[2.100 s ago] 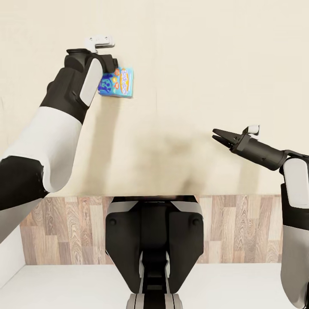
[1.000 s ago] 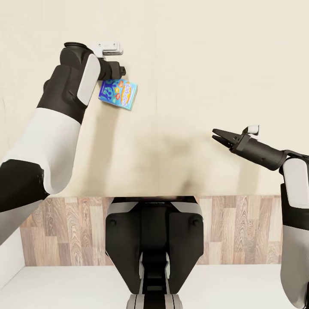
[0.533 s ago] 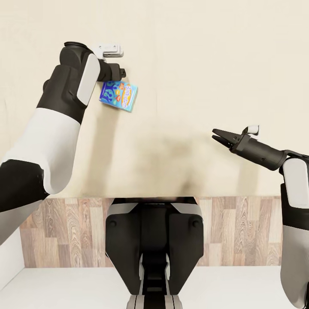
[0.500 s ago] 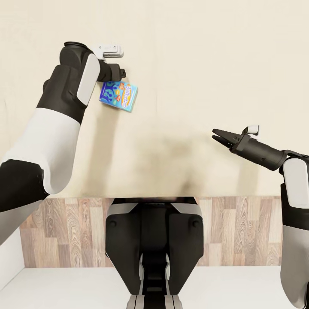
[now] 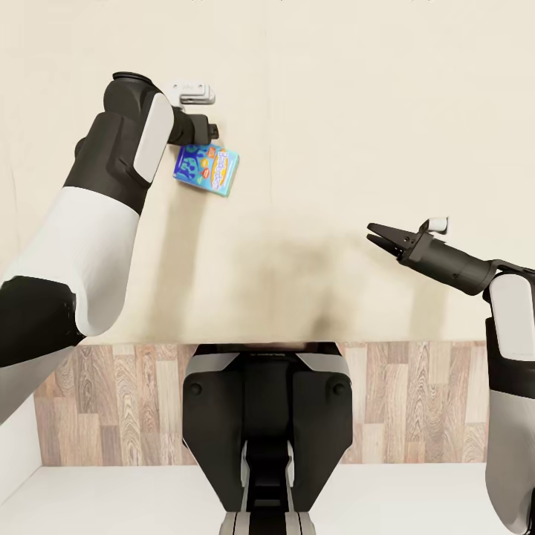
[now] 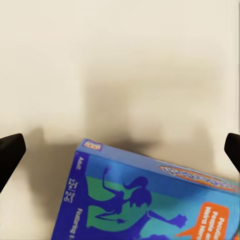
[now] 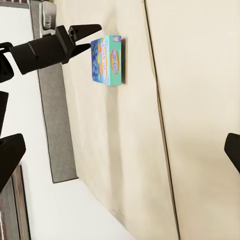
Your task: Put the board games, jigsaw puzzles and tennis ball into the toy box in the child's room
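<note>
1. Head view: the board game (image 5: 206, 169) is seen lying on the bed (image 5: 334, 111), at about five o'clock from the left tool (image 5: 209, 132), just beside it.
2. Left tool: spread wide, nothing held; it is far nearer than the right tool (image 5: 380, 237), which looks released and empty.
3. The box's long axis is tilted slightly.

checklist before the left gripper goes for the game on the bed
1. Left gripper open: ok, its fingertips stand wide apart.
2. Game centred between them: not ok, in the left wrist view the box sits off-centre and askew to the fingers.
3. Game free to lift: ok, it lies flat on the bed with nothing on it.
4. Height above the game: cannot tell.
5. Right gripper out of the way: ok, open, empty and well to the side.
</note>
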You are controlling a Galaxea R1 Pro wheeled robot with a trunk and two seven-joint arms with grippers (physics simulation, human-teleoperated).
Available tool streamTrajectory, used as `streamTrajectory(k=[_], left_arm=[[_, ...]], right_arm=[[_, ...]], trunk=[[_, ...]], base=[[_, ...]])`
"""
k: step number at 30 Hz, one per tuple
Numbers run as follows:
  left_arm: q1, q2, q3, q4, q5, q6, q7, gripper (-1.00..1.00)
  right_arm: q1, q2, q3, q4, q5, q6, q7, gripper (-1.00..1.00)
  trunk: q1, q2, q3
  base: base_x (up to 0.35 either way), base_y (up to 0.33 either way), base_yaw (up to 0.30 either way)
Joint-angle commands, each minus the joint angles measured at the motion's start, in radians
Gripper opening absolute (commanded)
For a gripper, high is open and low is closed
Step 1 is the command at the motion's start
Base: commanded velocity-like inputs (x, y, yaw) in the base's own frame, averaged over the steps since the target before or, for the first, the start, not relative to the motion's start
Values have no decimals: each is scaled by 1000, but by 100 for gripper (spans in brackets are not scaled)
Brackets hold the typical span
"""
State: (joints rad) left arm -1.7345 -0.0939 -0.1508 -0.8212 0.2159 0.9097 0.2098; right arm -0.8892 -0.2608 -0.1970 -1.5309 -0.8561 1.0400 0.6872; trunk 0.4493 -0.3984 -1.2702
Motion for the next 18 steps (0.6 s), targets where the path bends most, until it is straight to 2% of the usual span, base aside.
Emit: streamTrajectory(k=[1,12,18], left_arm=[[0,0,-2,0,10,3,10,100],[0,-3,-2,4,8,10,10,100],[0,-5,-3,5,6,45,11,100]], right_arm=[[-1,0,-1,0,5,5,6,100],[-1,0,-1,0,6,5,6,100],[-1,0,-1,0,5,4,6,100]], trunk=[[1,-2,0],[1,-2,1],[1,-2,1]], base=[[0,0,0],[0,0,0],[0,0,0]])
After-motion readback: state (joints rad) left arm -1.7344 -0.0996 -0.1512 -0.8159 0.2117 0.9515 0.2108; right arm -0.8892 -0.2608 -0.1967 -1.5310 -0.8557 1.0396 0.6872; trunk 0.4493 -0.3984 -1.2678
